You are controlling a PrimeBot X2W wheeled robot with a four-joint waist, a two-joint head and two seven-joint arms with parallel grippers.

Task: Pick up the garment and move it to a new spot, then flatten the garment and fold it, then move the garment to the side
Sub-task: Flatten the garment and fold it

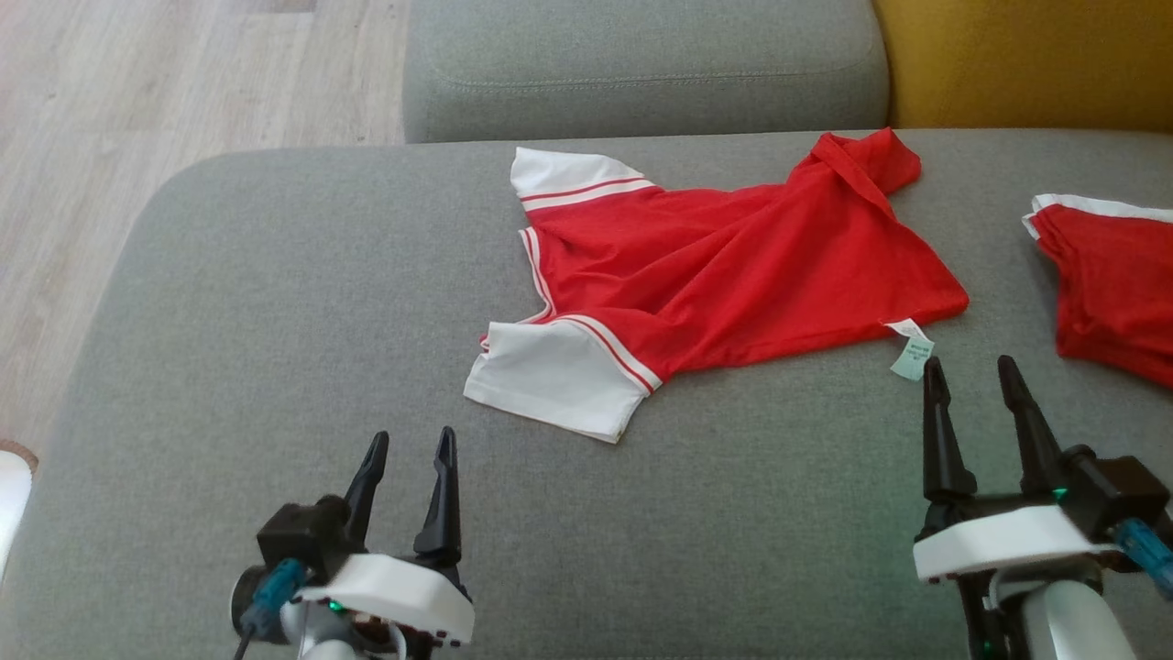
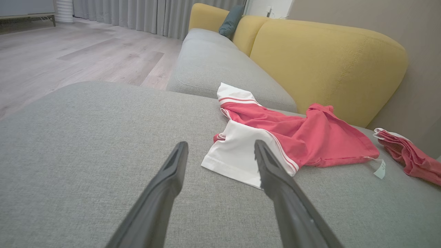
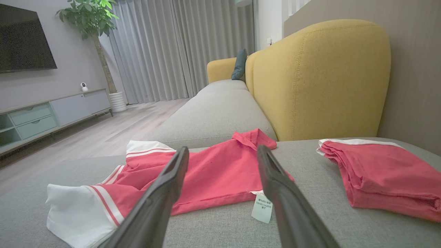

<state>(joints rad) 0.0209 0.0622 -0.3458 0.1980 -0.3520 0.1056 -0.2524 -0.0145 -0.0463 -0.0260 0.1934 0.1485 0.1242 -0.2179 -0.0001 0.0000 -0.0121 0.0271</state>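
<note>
We face a grey sofa [image 1: 275,367] whose wide seat carries everything here. Its yellow backrest [image 3: 320,75] rises behind the seat, and a pale wooden floor [image 1: 137,110] runs off on our left. Farther into the room we see grey curtains [image 3: 172,44], a dark television [image 3: 24,38] on the wall, a low cabinet [image 3: 41,117] beneath it and a tall plant [image 3: 89,17] in a white pot.

The shirt [image 1: 733,275] lies rumpled in the middle of the seat. Its body is red and its white sleeves have red-striped trim. The neck points to our left and the hem to our right, with one hem corner flipped up near the backrest. A second red piece [image 1: 1113,284] with a white edge lies folded further right, apart from the shirt.

Our left claw [image 1: 412,435] hangs over the seat with its fingers spread and empty, near the closer sleeve [image 1: 559,376] but short of it. Our right claw [image 1: 970,361] is also spread and empty, between the shirt's hem and the second red piece.

A dark teal cushion [image 3: 240,63] leans on the backrest far along the sofa.

A small pale label [image 1: 911,351] hangs from the hem corner onto the seat, just beside one right fingertip. It bears printed lines too small for us to read.
</note>
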